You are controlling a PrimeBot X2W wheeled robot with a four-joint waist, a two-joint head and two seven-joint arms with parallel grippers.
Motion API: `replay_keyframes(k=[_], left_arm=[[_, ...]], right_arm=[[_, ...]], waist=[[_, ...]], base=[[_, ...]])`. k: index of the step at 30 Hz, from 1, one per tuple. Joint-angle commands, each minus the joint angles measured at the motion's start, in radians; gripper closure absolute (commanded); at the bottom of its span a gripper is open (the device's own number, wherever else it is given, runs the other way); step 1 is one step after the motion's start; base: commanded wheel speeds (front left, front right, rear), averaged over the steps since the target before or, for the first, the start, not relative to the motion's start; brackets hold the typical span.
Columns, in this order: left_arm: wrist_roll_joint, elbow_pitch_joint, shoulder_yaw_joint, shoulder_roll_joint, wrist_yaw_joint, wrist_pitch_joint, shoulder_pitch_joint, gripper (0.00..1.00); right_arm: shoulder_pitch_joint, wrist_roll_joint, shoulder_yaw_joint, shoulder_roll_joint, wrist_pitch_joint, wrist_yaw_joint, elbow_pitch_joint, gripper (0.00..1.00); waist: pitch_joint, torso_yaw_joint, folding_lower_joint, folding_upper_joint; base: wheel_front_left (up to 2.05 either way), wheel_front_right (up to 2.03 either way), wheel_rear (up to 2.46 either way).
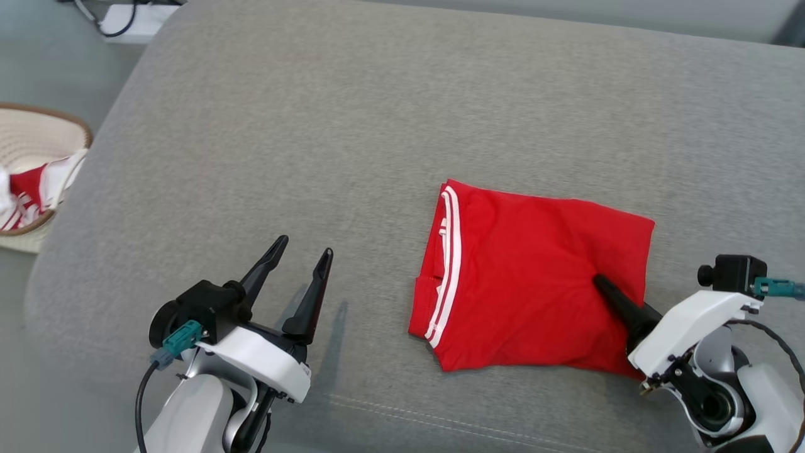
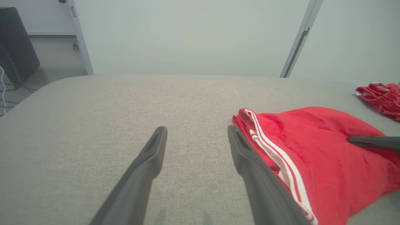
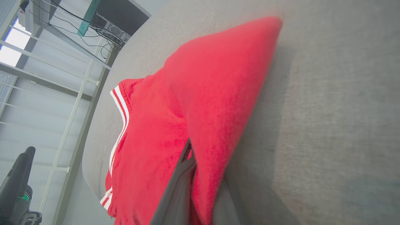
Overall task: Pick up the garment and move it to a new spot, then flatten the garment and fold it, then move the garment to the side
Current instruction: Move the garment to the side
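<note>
The garment is a red piece with white stripes along its left edge, folded into a rough rectangle on the grey cushion. My right gripper reaches in from the lower right, shut on the garment's right part. One dark finger lies on top and the other is hidden under the cloth. In the right wrist view a ridge of the garment is pinched between the fingers. My left gripper stands open and holds nothing, left of the garment. In the left wrist view its right finger overlaps the striped edge of the garment.
A woven basket with red and white clothes sits off the cushion at the far left. Another red cloth lies at the cushion's far right. A white power strip rests on the floor beyond. A seam runs near the front edge.
</note>
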Motion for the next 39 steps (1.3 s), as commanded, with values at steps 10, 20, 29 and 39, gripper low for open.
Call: replay_keyframes(k=[10,20,29,39], left_arm=[[-0.004,-0.002,-0.003,0.062,-0.007,-0.010,-0.057,0.00],[-0.015,0.003,0.014,0.078,-0.007,-0.010,-0.035,0.00],[-0.019,-0.003,0.023,0.063,-0.007,-0.010,-0.024,0.00],[-0.025,-0.011,0.016,0.067,-0.007,-0.010,-0.042,0.00]], right_arm=[[0.076,0.037,0.033,-0.002,-0.057,0.002,-0.036,1.00],[0.113,0.050,0.081,0.010,-0.078,0.002,-0.018,1.00],[-0.008,-0.031,0.120,-0.064,-0.108,0.002,0.005,1.00],[-0.282,-0.102,0.100,-0.215,-0.075,0.002,0.032,1.00]], waist=[[-0.062,-0.247,-0.0001,0.0000],[-0.109,-0.485,-0.0001,0.0000],[-0.052,-0.510,-0.0001,0.0000],[0.028,-0.429,-0.0001,0.0000]], base=[[0.00,0.00,0.00],[0.00,0.00,0.00],[0.00,0.00,0.00],[0.00,0.00,0.00]])
